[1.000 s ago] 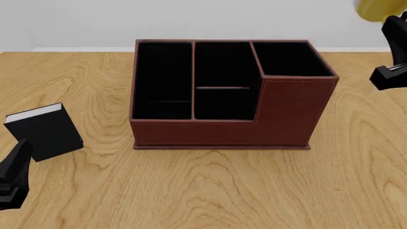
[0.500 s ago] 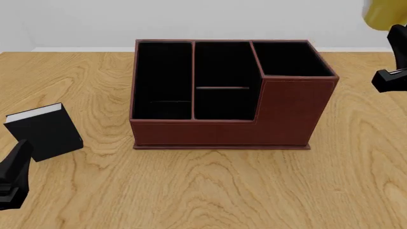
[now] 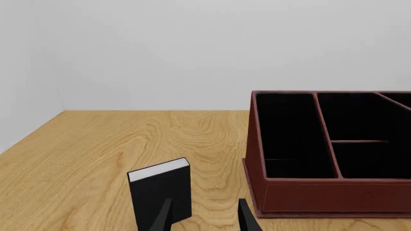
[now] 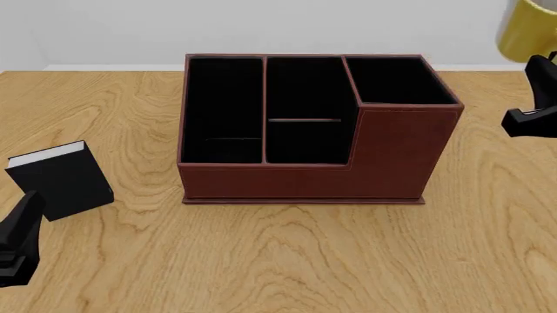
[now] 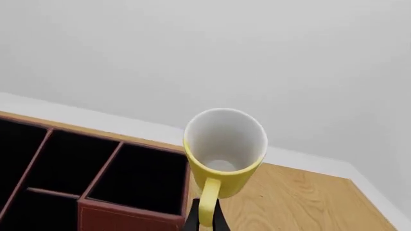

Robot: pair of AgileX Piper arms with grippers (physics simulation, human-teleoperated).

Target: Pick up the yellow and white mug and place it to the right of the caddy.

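Note:
The yellow and white mug (image 4: 525,29) hangs in the air at the far right, beyond and to the right of the caddy's tall section. In the right wrist view the mug (image 5: 224,147) shows its white inside, and its yellow handle (image 5: 207,204) runs down between the fingers of my right gripper (image 5: 204,222), which is shut on it. From the front, the right gripper (image 4: 541,64) shows only partly at the frame's edge. The reddish-brown caddy (image 4: 304,130) stands mid-table. Near the front left, my left gripper (image 3: 205,220) is open and holds nothing.
A small black book (image 4: 61,179) with white pages stands upright left of the caddy, just ahead of the left gripper (image 4: 19,244). Bare wooden table (image 4: 487,215) lies to the caddy's right. The table's back edge meets a pale wall.
The mug has drifted slightly right and lower in the front view, carried by the right gripper. The left arm, book and caddy have not moved.

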